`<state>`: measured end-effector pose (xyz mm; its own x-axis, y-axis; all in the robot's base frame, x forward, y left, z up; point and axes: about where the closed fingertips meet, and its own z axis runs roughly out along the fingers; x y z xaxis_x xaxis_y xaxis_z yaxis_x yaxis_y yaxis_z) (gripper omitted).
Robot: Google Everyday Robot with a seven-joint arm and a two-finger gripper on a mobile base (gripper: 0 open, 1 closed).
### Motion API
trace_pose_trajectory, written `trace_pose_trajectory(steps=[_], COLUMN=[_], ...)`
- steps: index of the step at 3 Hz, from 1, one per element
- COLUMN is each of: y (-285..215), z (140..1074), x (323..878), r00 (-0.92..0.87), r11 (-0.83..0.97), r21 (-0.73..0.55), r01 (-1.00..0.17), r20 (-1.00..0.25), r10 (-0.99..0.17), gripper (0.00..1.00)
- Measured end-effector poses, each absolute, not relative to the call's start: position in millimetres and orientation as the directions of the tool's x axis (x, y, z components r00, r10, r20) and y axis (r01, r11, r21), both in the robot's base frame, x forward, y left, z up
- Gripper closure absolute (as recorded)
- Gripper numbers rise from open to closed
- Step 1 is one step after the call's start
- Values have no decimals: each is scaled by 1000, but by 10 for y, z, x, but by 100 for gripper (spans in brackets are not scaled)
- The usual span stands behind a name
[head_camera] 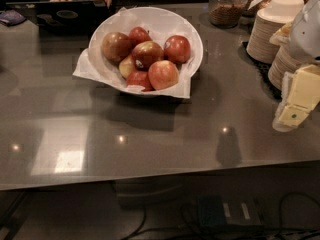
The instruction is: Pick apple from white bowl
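The apple (146,54), dark red with a pale sticker, sits in the middle of the heap of apples in the white bowl (165,16) on the grey countertop (150,134). The gripper (296,104) hangs at the right edge, well apart from the bowl, before the stacks of beige plates (265,31); its opening cannot be told.

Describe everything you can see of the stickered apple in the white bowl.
The apple is large, round and dark red with yellowish-brown streaks, with a small pale sticker on its lower left. It sits atop the pile in the middle of the white bowl, touching neighbouring apples. The gripper hangs apart, at the right edge.
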<state>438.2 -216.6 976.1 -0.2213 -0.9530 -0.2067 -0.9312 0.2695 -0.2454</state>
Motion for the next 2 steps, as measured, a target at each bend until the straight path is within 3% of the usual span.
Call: trace_pose_trajectory(steps=[2], y=[-1782], z=[9766], x=[4670], r00=[-129], r11=[201], r21=[-287], r01=[-937], r20=[-253], r10=[-959], gripper=[0])
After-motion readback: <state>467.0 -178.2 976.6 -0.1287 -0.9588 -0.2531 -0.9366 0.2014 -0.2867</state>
